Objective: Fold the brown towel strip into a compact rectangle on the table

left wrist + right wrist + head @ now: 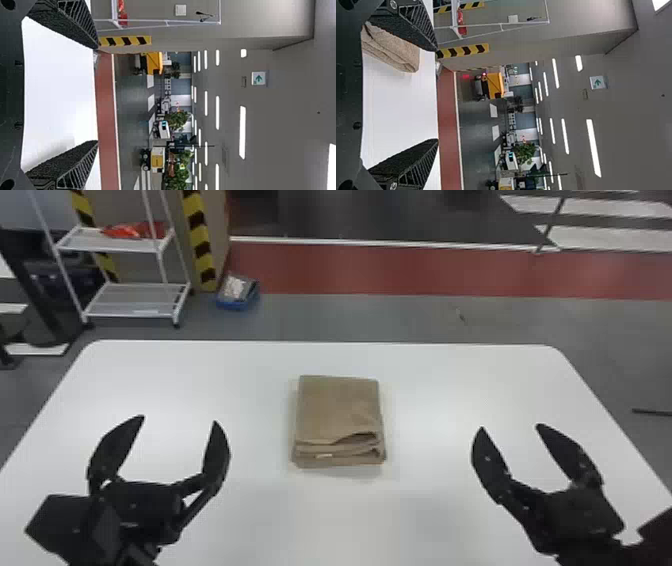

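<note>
Nearest me, my left gripper [178, 420] and my right gripper [511, 427] are above the table [450, 370], each with its two fingers spread wide. Between them, apart from both, my brown towel strip [340, 405] lies folded into a compact rectangle near the middle of the table, its stacked layers showing along the edge toward me. Past the table's far edge are a blue bin [235, 303] on the gray floor and, to its left, a white shelf rack [132, 315]; a red floor band [400, 270] runs beyond the bin.
</note>
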